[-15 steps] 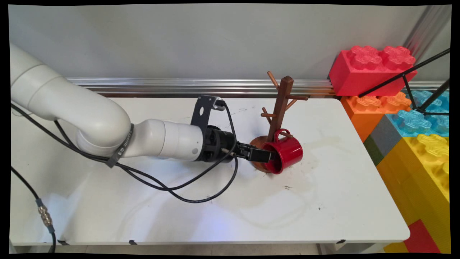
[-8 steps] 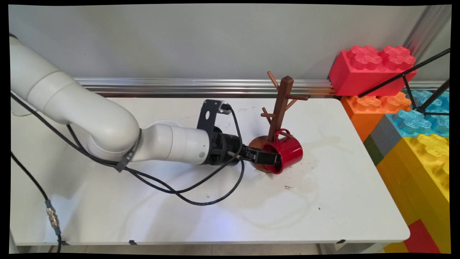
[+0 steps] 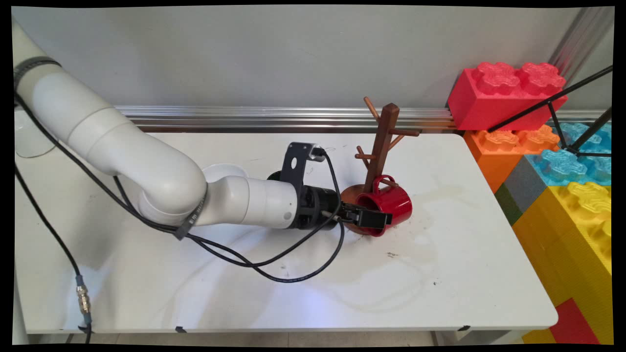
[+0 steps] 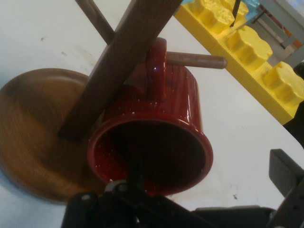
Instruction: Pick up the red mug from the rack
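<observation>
Fingers of the black two-finger gripper (image 3: 379, 219) stand apart at the mouth of a glossy red ceramic mug (image 3: 389, 203). In the hand view one finger (image 4: 135, 166) reaches into the dark opening while the other (image 4: 285, 173) stays outside the wall, well clear of it; whether the inner one touches the rim cannot be told.

Tipped on its side, the mug has its handle (image 4: 159, 66) hooked over a low peg of the dark wooden mug tree (image 3: 384, 142), and its rim hangs above the edge of the tree's round wooden base (image 4: 33, 137). Glazed and rigid, it looks slippery, fairly heavy and chippable; the rim wall seems the obvious place to pinch.

Around them spreads the white counter (image 3: 440, 274), with oversized plastic building bricks (image 3: 508, 95) stacked past its right end.
</observation>
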Motion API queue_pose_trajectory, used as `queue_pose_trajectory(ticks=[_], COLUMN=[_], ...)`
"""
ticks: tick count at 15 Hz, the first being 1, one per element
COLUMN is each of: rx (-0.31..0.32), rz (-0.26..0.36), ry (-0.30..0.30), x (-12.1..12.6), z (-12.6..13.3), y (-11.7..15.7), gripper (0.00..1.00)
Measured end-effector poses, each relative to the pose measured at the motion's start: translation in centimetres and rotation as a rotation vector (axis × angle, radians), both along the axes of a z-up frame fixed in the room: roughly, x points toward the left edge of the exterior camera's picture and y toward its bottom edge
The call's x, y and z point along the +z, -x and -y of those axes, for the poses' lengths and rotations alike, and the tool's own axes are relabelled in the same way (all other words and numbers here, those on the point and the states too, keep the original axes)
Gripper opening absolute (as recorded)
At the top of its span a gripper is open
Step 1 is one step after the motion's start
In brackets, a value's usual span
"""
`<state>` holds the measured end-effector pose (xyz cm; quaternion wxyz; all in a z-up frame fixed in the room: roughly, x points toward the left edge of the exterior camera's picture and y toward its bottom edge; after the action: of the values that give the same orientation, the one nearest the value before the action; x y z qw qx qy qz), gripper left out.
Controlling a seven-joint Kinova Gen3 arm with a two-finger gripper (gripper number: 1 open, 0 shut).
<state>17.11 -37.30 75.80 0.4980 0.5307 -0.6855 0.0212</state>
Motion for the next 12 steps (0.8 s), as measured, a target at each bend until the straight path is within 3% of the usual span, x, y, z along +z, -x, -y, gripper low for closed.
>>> queue_pose_trajectory(ticks=[12], rx=[-0.019], rz=[-0.021], ry=[0.008], x=[-2.0], z=[1.0], y=[2.3], gripper=[1.00])
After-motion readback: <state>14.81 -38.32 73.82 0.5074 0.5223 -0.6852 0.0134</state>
